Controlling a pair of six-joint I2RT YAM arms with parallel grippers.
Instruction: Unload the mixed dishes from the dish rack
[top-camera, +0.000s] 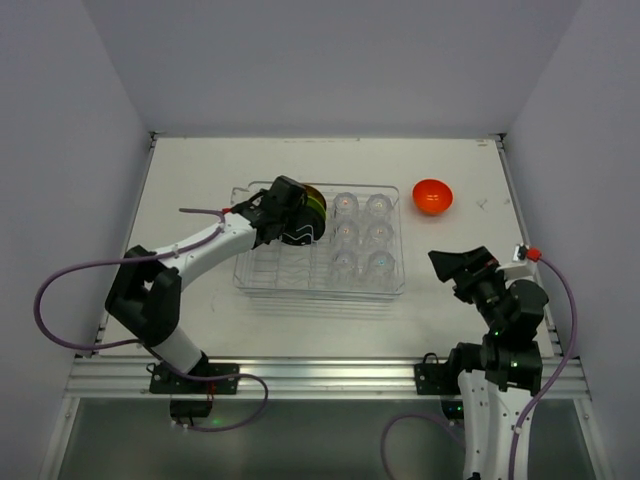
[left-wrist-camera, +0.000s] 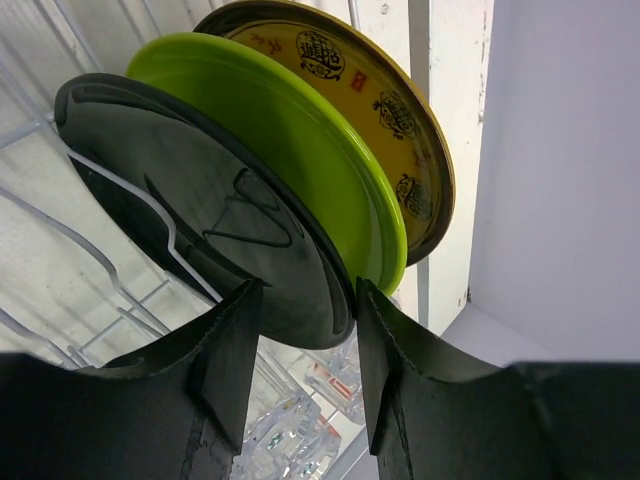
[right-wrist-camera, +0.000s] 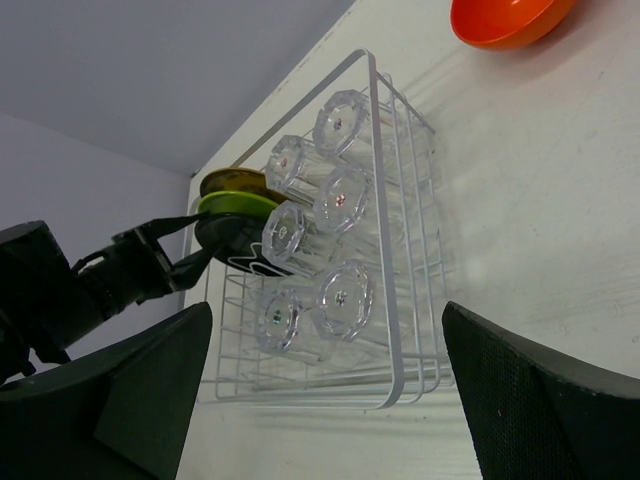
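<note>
Left claw (left-wrist-camera: 307, 292) straddles the rim of the black plate (left-wrist-camera: 200, 220), jaws apart, by the far edge of the dish rack (top-camera: 268, 272); right claw (right-wrist-camera: 325, 310) gapes wide, empty.

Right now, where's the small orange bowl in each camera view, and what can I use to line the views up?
Top external: the orange bowl is upper right of centre, apart from the dish rack on its right.
Left wrist: not in it.
Right wrist: the bowl is at the top edge, right of centre, partly cut off.
Shared landmark: the dish rack, whose wires show in the left wrist view and the right wrist view.
</note>
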